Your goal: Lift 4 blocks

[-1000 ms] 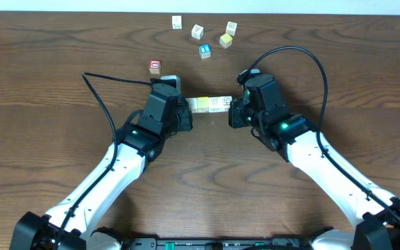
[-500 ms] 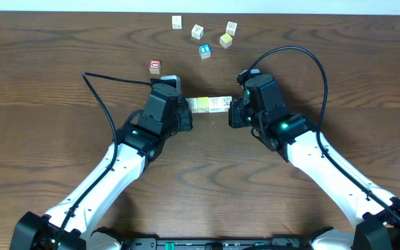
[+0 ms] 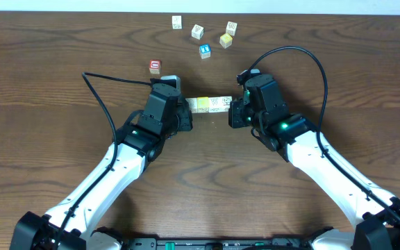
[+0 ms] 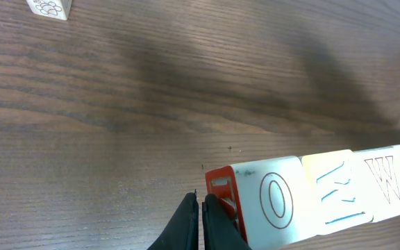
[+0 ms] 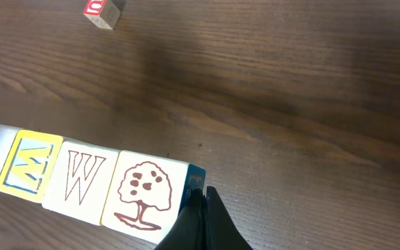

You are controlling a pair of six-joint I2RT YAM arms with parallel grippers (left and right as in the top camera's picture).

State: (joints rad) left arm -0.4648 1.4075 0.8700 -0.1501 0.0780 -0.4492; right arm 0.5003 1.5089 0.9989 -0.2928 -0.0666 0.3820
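Observation:
Four blocks (image 3: 209,104) form one straight row between my two arms. In the left wrist view the row reads: a white O block (image 4: 276,201) with a red side, a pale yellow block (image 4: 335,187), then a W block (image 4: 384,179). My left gripper (image 4: 201,200) is shut, with its tips against that red side. In the right wrist view the tree block (image 5: 144,189) ends the row next to the W block (image 5: 85,177). My right gripper (image 5: 200,193) is shut and presses the tree block's blue side. The row is off the table.
Loose cubes lie at the back of the wooden table: white ones (image 3: 177,22), (image 3: 197,31), (image 3: 231,28), a yellow one (image 3: 226,40), a blue-faced one (image 3: 205,51) and a red-faced one (image 3: 155,67). Black cables arc over both arms.

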